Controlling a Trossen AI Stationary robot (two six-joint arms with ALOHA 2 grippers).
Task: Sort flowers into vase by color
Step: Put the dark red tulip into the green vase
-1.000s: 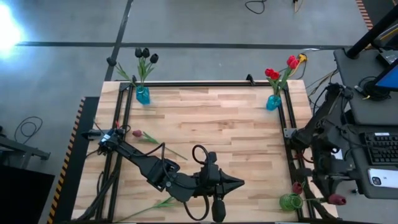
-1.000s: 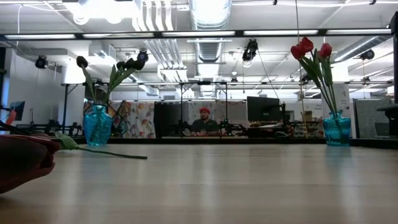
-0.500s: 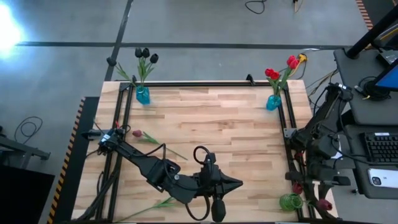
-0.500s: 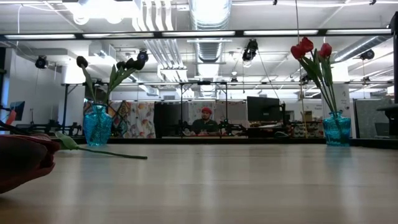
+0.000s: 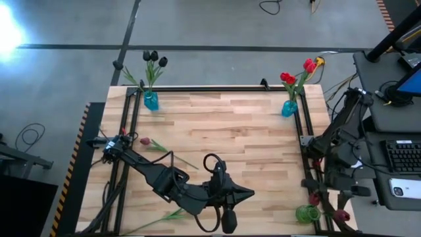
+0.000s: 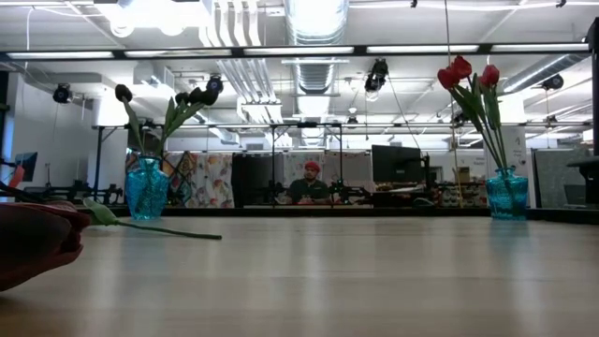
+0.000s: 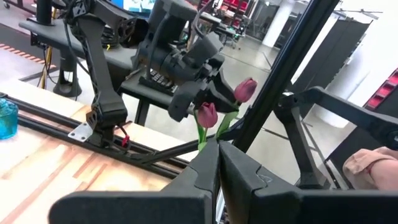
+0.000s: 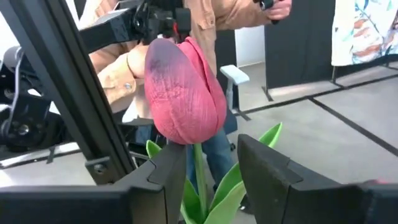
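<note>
At the table's four o'clock corner, the right claw point(image 8: 208, 180) stands part-open astride a maroon tulip's point(image 8: 183, 93) stem, gripping nothing. The tulip looks light and floppy, so take the stem just below the head. The left claw point(image 7: 217, 165) is shut and empty at six o'clock.

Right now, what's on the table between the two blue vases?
Nothing. In the high view, only bare wood lies between the left blue vase and the right blue vase.
</note>
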